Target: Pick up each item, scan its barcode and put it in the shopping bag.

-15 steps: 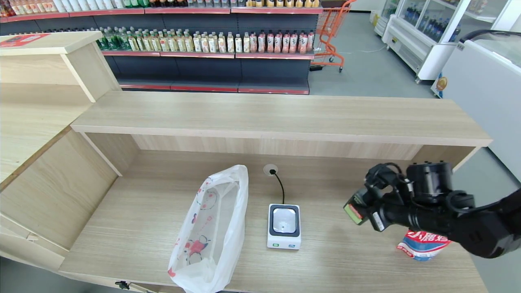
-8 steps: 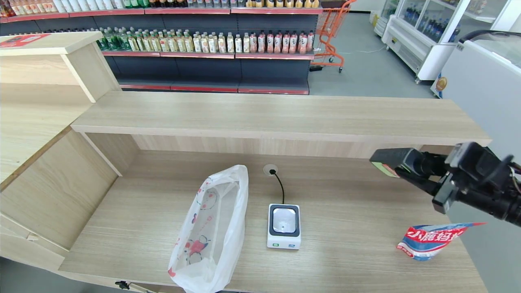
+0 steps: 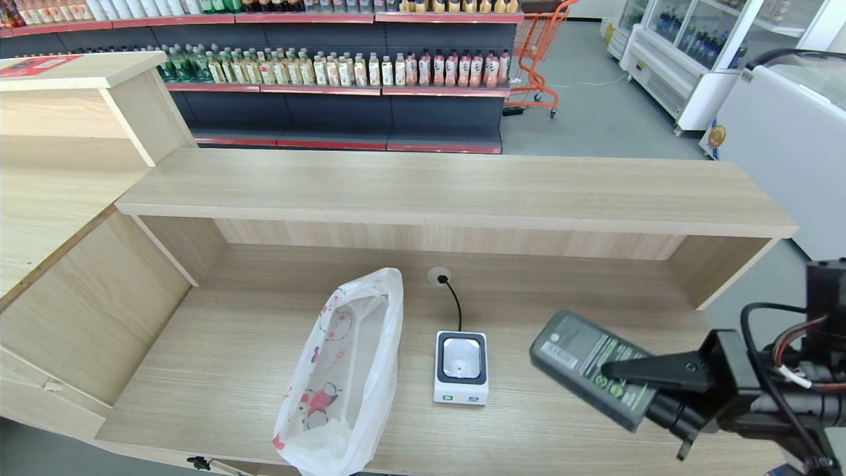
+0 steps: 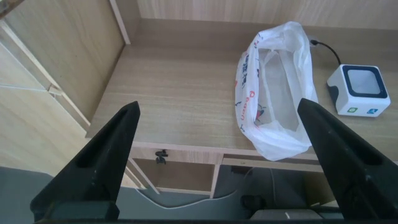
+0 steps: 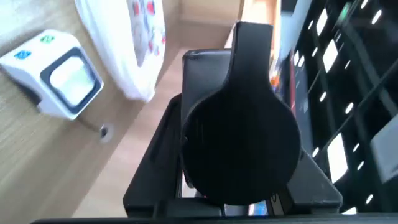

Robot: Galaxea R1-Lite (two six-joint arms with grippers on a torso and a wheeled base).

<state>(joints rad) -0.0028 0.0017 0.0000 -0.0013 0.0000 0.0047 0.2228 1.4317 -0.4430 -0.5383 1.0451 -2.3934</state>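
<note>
As the right claw (image 3: 626, 387) clamps the flat dark-grey rectangular pack (image 3: 581, 357) by one end, its long axis points left toward the nearby white square barcode scanner (image 3: 461, 367), label upward.

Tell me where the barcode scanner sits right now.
In the head view the scanner sits on the counter, just right of the shopping bag and left of the dark box in the right gripper.

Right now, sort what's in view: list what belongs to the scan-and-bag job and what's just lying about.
Job: dark pack with barcode label, held in the right gripper; scanner; shopping bag.
Not the job: bottle shelves; orange cart; freezers.
</note>
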